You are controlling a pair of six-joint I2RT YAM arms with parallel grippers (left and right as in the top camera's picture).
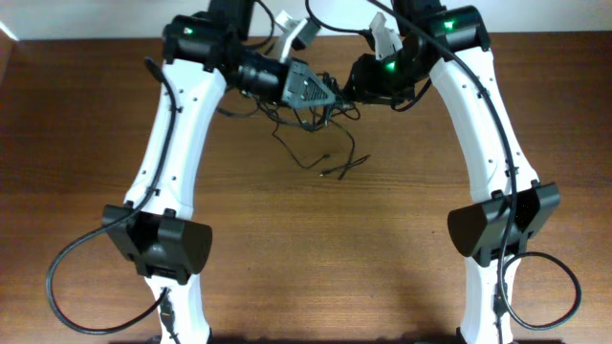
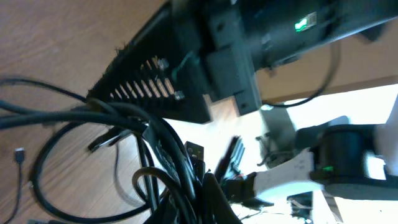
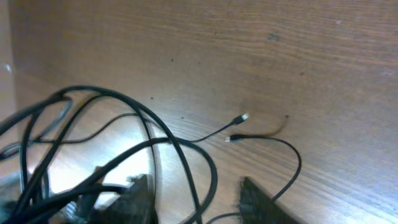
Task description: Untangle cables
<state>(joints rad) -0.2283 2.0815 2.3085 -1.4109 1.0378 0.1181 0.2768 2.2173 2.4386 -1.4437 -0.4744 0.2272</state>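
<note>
A bunch of thin black cables (image 1: 308, 122) hangs between my two grippers at the back middle of the table. Two loose ends (image 1: 332, 172) trail forward on the wood. My left gripper (image 1: 333, 96) is shut on the knotted bundle (image 2: 180, 168), which rises from between its fingers (image 2: 214, 199). My right gripper (image 1: 352, 88) faces it closely, and its black body (image 2: 161, 81) fills the left wrist view. In the right wrist view the right gripper (image 3: 196, 190) has its fingers (image 3: 140, 199) apart, with cable loops (image 3: 186, 162) running between them. Two small plugs (image 3: 242, 117) lie on the wood beyond.
The back edge of the wooden table (image 1: 555, 48) runs just behind the grippers, with a bright area beyond. Both arm bases (image 1: 167, 244) (image 1: 497, 225) stand near the front, each with a thick black robot cable (image 1: 67, 277) looping beside it.
</note>
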